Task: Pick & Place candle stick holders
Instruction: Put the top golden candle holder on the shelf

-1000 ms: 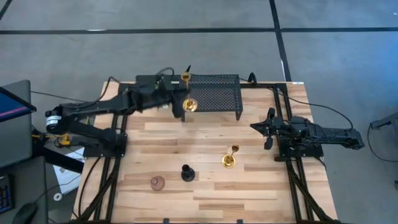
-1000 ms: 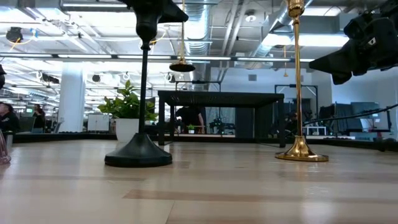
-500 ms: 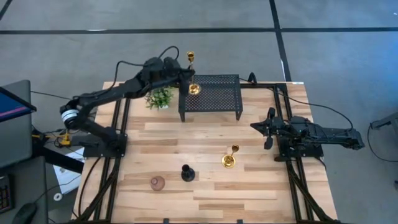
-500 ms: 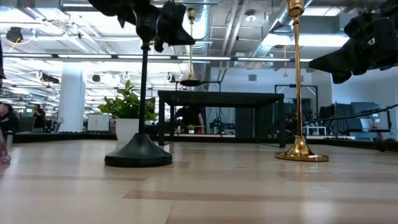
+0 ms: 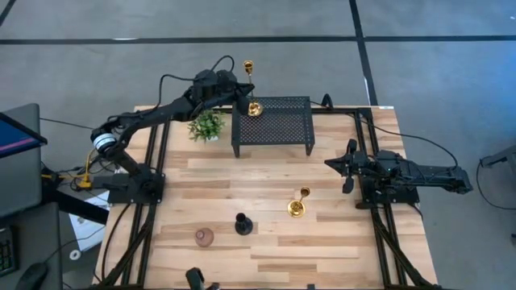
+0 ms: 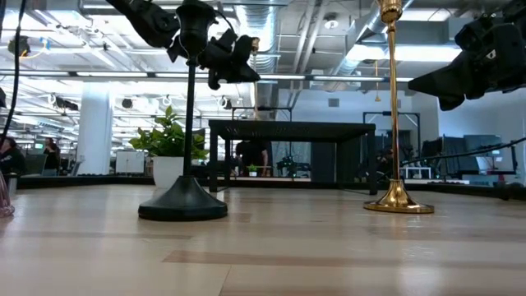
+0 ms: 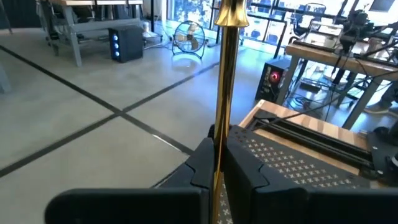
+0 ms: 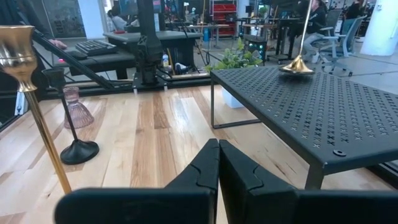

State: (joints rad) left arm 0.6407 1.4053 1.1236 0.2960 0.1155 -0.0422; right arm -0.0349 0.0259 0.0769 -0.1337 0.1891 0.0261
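The wooden desk (image 5: 322, 242) carries a black mesh stand (image 5: 272, 122) at its far edge, with a small green potted plant (image 5: 206, 126) just beside the stand's left end. The left arm reaches over the stand's far left corner, and its left hand (image 5: 242, 95) is clamped on the thin stem of a gold candle stick holder (image 5: 251, 89), whose round base sits at the stand's top surface near that corner; whether it touches the mesh cannot be told. In the left wrist view the fingers (image 7: 245, 168) press the gold stem from both sides. The right arm lies at the desk's right side, its right hand (image 5: 348, 167) with fingers pressed together on nothing. A second gold holder (image 5: 297, 204) stands upright near the desk's middle, a short black holder (image 5: 242, 223) left of it, and a squat pinkish-brown holder (image 5: 205, 236) farther left, all apart.
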